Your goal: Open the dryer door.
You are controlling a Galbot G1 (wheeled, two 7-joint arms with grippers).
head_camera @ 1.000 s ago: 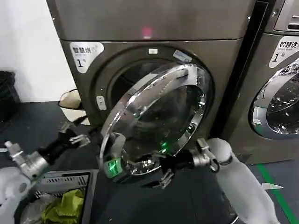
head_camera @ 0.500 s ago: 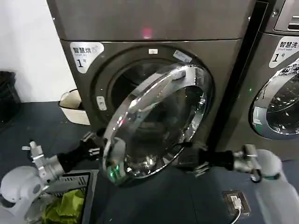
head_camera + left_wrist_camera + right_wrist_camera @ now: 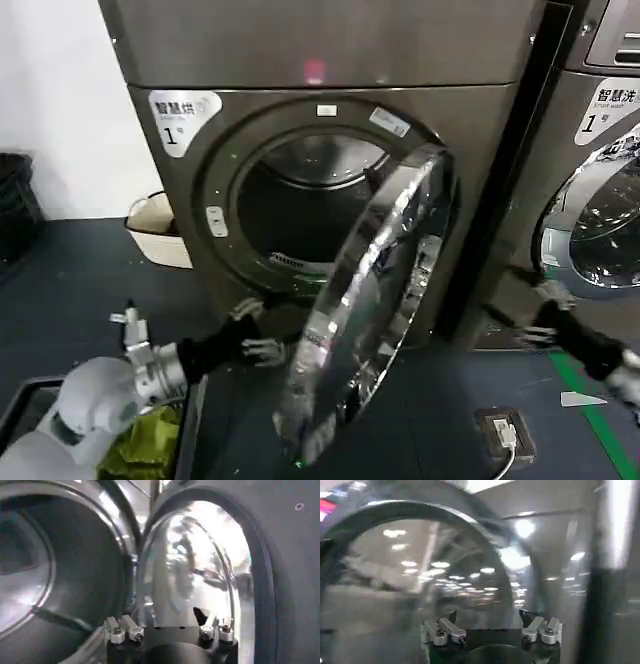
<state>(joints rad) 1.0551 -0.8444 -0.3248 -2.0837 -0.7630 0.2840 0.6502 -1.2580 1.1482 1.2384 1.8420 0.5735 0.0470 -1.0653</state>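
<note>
Dryer door swung half open, left end effector spread wide beside it, left wrist view showing its grey inner face

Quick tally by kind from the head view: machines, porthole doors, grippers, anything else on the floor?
Machines: 2, the dryer and a second machine
Porthole doors: 2, the dryer door swung open, the second machine's door partly seen
Grippers: 2, left gripper, right gripper
Baskets: 1, laundry basket
Tubs: 1, cream tub
Total: 8
</note>
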